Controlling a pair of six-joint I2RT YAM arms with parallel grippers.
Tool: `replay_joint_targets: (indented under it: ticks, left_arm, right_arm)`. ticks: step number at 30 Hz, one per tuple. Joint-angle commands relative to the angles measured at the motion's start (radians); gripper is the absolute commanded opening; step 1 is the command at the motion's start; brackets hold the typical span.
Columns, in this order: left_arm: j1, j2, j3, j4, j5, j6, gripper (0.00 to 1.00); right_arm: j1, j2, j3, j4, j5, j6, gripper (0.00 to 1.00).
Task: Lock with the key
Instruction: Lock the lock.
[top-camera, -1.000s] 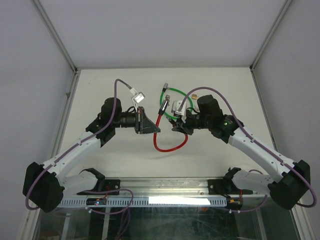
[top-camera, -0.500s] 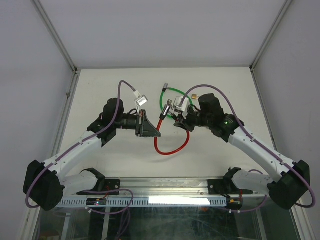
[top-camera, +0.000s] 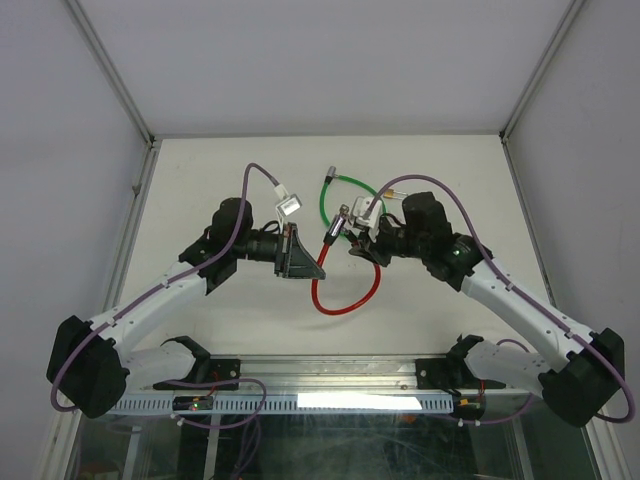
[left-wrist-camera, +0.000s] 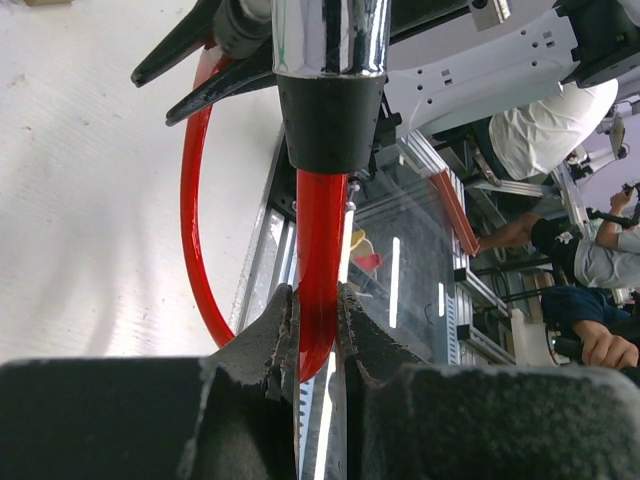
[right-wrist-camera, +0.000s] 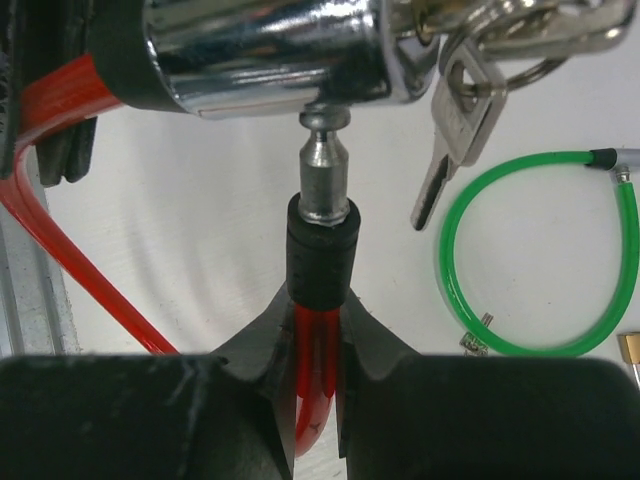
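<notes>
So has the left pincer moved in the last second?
Yes. Holding the red cable, the left pincer has drifted slightly toward the arms' bases.

The red cable lock (top-camera: 340, 311) shifted toward the arms' bases (left tool (top-camera: 322, 275) too).

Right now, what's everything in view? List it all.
red cable lock: 1, red cable with chrome barrel, mid-table between both grippers
keys: at least 2 on a ring, silver, hanging at the barrel's end
green cable lock: 1, green, lying on the table behind the grippers
brass piece: 1, brass, near the green cable lock, too small to identify
table: 1, white
people: at least 2, beyond the table, left wrist view only
left gripper: black, shut on the red cable
right gripper: black, shut on the cable's black-sleeved pin end
</notes>
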Motion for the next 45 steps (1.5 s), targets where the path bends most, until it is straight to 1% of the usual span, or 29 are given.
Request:
replay_joint_targets:
  ticks: [1, 19, 25, 31, 36, 41, 45]
  left_arm:
    - [-0.017, -0.002, 0.038, 0.062, 0.077, -0.055, 0.00]
    - [-0.018, 0.009, 0.026, 0.140, 0.137, -0.117, 0.00]
    - [-0.019, 0.023, 0.016, 0.142, 0.147, -0.133, 0.00]
    - [-0.019, 0.034, 0.029, 0.057, 0.141, -0.126, 0.00]
    - [-0.019, 0.031, 0.039, -0.004, 0.138, -0.119, 0.00]
    - [-0.018, 0.011, 0.059, -0.053, 0.128, -0.093, 0.00]
    - [-0.018, 0.003, 0.065, -0.061, 0.126, -0.086, 0.00]
  right_arm:
    - [-0.004, -0.045, 0.004, 0.112, 0.003, -0.043, 0.00]
    - [0.010, -0.056, -0.006, 0.118, -0.018, -0.066, 0.00]
    - [0.011, -0.073, -0.010, 0.116, 0.019, -0.098, 0.00]
    - [0.012, -0.098, -0.019, 0.107, 0.061, -0.171, 0.00]
    - [0.015, -0.104, -0.031, 0.091, 0.067, -0.251, 0.00]
    - [0.019, -0.065, 0.001, 0.022, 0.079, -0.256, 0.00]
    - [0.028, -0.030, 0.027, -0.015, 0.078, -0.253, 0.00]
